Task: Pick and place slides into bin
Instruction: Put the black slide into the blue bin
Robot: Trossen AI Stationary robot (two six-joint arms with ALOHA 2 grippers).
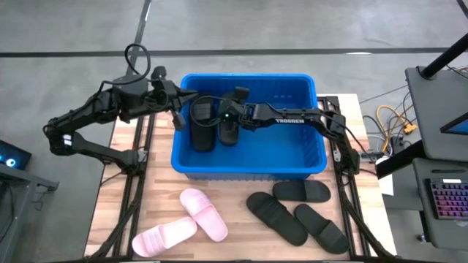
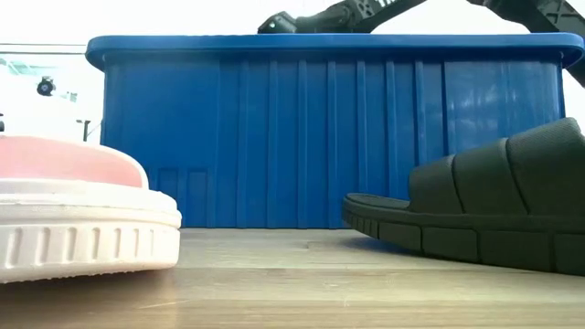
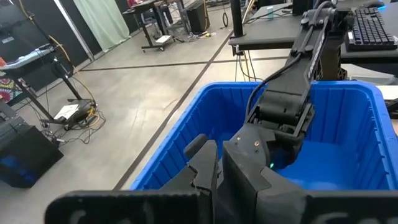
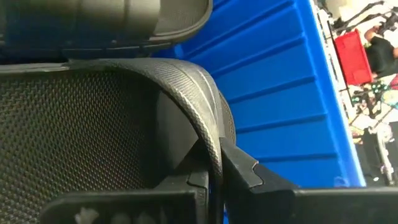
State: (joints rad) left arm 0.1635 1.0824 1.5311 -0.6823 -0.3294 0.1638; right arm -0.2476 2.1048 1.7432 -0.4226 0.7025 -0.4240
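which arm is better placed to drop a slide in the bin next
Right. The right gripper is shut on a black slide well inside the blue bin; the left gripper is empty, high over the bin's left wall.

Wooden table: blue bin, two pink slides, three black slides.

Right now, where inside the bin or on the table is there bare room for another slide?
The bin's right half is bare floor. Its left half is crowded: two black slides, right gripper. On the table, wood shows between pink slides and three black slides.
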